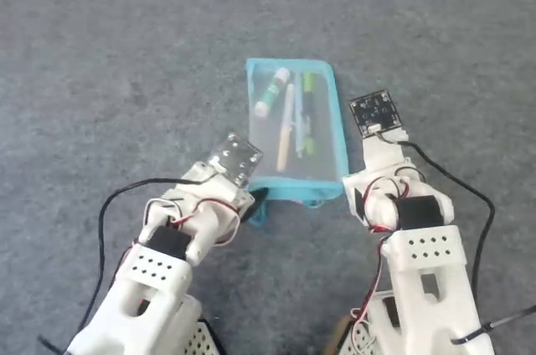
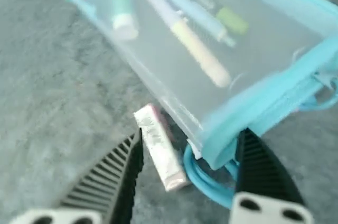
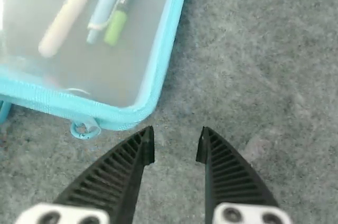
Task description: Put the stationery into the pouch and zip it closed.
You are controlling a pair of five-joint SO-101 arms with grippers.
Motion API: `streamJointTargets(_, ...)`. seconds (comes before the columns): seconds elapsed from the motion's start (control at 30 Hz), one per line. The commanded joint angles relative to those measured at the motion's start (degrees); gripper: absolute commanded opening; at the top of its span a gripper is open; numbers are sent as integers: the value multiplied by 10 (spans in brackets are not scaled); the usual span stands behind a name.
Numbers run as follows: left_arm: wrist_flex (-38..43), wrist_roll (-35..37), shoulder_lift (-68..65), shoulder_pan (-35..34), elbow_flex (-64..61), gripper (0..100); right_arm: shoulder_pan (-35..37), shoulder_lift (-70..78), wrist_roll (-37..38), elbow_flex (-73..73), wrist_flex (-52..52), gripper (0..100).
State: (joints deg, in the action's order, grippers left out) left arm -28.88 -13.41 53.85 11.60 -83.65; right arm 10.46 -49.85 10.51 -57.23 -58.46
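Framing the pouch (image 2: 264, 55) corner, the left hand (image 2: 191, 137) stands partly open.

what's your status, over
Status: left end effector open at pouch corner; right end effector partly closed beside it; pens inside; small white item outside, near that corner.

The pouch (image 1: 293, 189) is frosted clear, edged in turquoise, on a mottled grey table (image 1: 100, 79). Inside, at 11 o'clock, a white-and-green glue stick (image 1: 272, 94) — then a cream pen (image 1: 286, 133), a pale blue pen (image 1: 296, 120) and, toward 1 o'clock, a lime marker (image 1: 308, 112). The left gripper (image 2: 191, 135) and right gripper (image 3: 176, 139) are ribbed black with white bases.
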Motion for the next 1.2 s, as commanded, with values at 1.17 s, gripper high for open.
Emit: streamJointTargets(1.17,136,64,-390,-40,242,261,-3,-15,13,4,-20,141)
